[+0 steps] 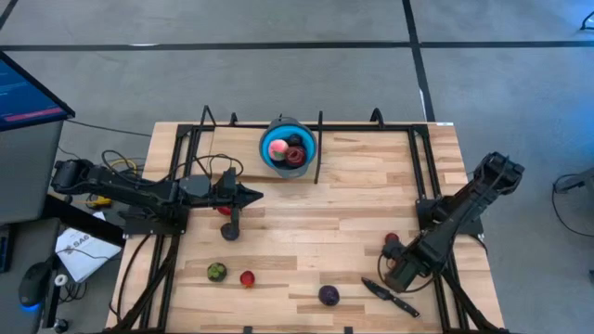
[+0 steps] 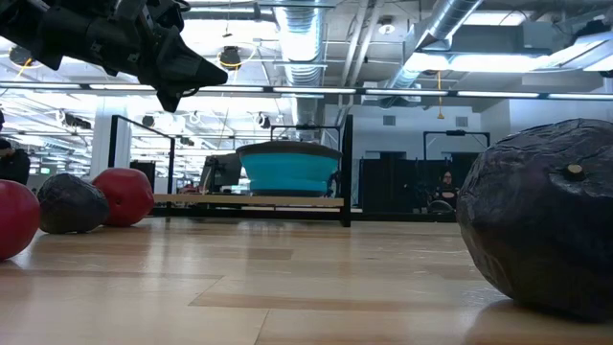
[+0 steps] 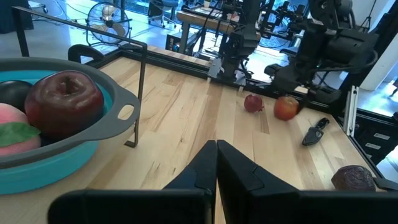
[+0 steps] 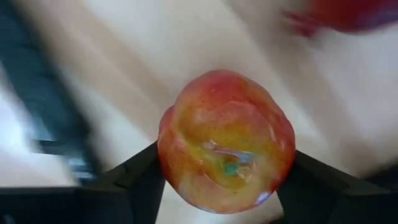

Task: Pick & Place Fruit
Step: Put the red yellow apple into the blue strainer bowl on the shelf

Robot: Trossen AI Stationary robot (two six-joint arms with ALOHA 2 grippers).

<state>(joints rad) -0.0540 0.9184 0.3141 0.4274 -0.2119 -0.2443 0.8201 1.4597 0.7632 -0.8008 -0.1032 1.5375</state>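
Landmark: blue bowl [image 1: 286, 148], at the far middle of the wooden desk [image 1: 343, 213], just beside a black upright frame post.

Item 1. Right gripper [image 4: 227, 180]: jaws spread wide enough to take one piece of fruit and closed against it on both sides. Held piece: orange-red fruit [image 4: 226, 142], yellowish at the middle, sitting between the two dark fingers [image 4: 134, 180]. In the high view the right gripper [image 1: 401, 269] sits well to the right of the bowl and nearer the front edge.

Item 2. Left gripper [image 3: 216, 163]: jaws pressed together, tips touching, nothing between them. In the high view it sits to the left of the bowl and slightly nearer the front, pointing across the desk; the low view shows it raised above the surface.

Item 3. Fruit in the bowl: a red apple [image 3: 64, 102], a pink piece [image 1: 276, 147] and dark pieces, piled together.

Item 4. Fruit loose on the desk, all nearer the front than the bowl: dark piece [image 1: 229, 232] and small red piece [image 1: 224, 211] below the left gripper; greenish piece [image 1: 216, 272] and red piece [image 1: 247, 277] side by side; dark purple piece [image 1: 329, 295] near the front edge; red piece [image 1: 392, 239] just beside the right gripper.

Item 5. Black-handled knife [image 1: 390, 297]: lying flat at the front, right of the purple piece.
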